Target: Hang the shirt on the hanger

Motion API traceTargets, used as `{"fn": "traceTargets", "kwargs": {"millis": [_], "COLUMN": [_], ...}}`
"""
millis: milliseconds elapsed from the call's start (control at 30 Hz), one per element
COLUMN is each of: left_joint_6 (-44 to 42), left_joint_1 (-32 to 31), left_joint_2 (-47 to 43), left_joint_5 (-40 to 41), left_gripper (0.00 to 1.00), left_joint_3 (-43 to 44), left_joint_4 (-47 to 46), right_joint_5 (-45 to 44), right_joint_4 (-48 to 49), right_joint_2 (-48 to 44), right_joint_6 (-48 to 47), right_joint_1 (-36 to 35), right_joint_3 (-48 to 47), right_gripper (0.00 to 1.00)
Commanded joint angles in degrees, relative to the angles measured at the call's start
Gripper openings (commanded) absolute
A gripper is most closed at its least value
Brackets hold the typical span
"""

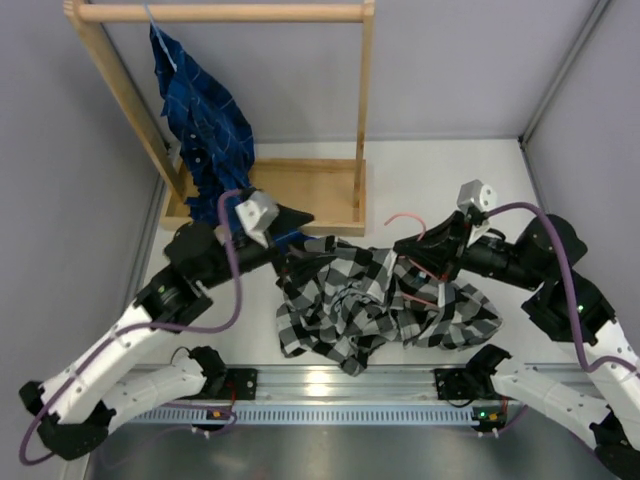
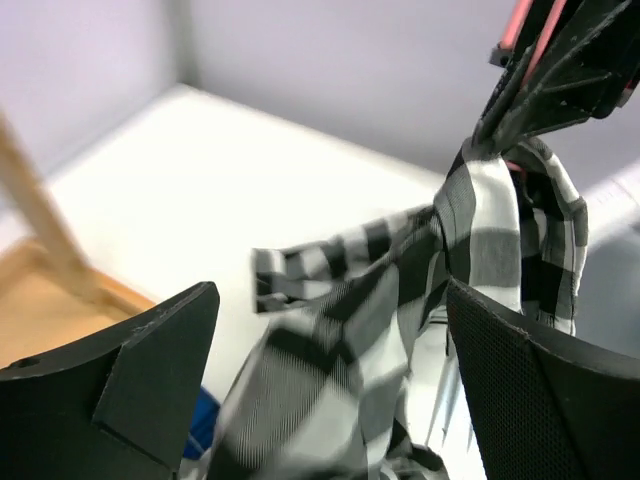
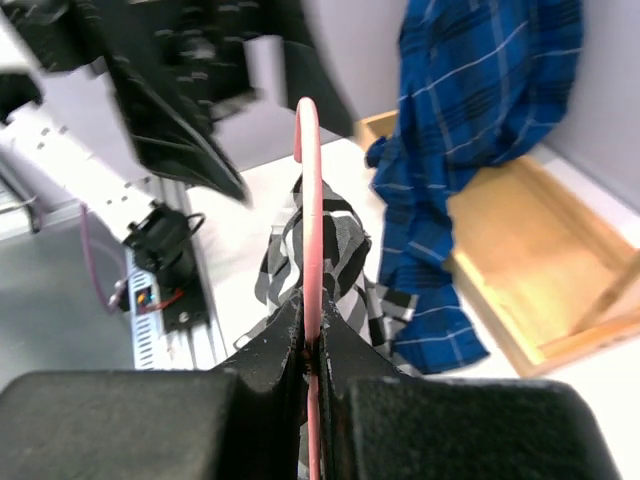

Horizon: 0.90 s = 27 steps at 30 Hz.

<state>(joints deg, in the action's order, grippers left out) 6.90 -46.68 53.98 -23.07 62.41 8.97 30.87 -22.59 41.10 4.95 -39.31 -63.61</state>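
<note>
The right gripper (image 3: 312,325) is shut tight on the pink hanger (image 3: 309,190). In the right wrist view the thin wire runs straight away from the fingers and bends over at the far end. From the top, the small hook (image 1: 404,217) pokes out just behind the right gripper (image 1: 418,250) and curls toward the left. The rest of the hanger is partly hidden under cloth, but its long side runs to the right and a little to the front.

The left gripper (image 2: 330,300) is wide open. Its two fingers (image 2: 130,385) are far apart, and a fold of the shirt (image 2: 470,230) hangs between them. That fold rises up to the tip of the right gripper.

The shirt (image 1: 380,305) lies in a bunched heap on the table between the two arms. Its long way goes from left to right.

Behind the left gripper (image 1: 295,228), a blue shirt (image 1: 205,120) hangs on a wooden rack (image 1: 220,12).
</note>
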Motion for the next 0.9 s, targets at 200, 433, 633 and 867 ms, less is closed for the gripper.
{"fn": "traceTargets", "kwargs": {"millis": [200,433,633,867], "left_joint_6": [4.7,7.78,11.82,23.95], "left_joint_1": [-0.08,-0.08,-0.08,0.01], "left_joint_2": [-20.4,-17.6,-13.99,-16.88], "left_joint_5": [25.07,20.09,36.65,62.53], "left_gripper": [0.98,0.9,0.0,0.0], "left_joint_3": [-20.47,-29.19,-26.64,-29.8], "left_joint_4": [-11.5,-20.91,-18.56,-11.87], "right_joint_5": [-6.62,-6.18,-12.29,-26.65], "right_joint_4": [-2.98,-4.65,-5.01,-4.57], "right_joint_2": [0.29,1.08,0.38,-2.95], "right_joint_6": [-2.93,-2.4,-2.14,-2.58], "right_joint_1": [-0.5,-0.42,-0.42,-0.42], "right_joint_3": [-12.57,-16.63,-16.11,-13.99], "right_gripper": [0.0,0.0,0.0,0.0]}}
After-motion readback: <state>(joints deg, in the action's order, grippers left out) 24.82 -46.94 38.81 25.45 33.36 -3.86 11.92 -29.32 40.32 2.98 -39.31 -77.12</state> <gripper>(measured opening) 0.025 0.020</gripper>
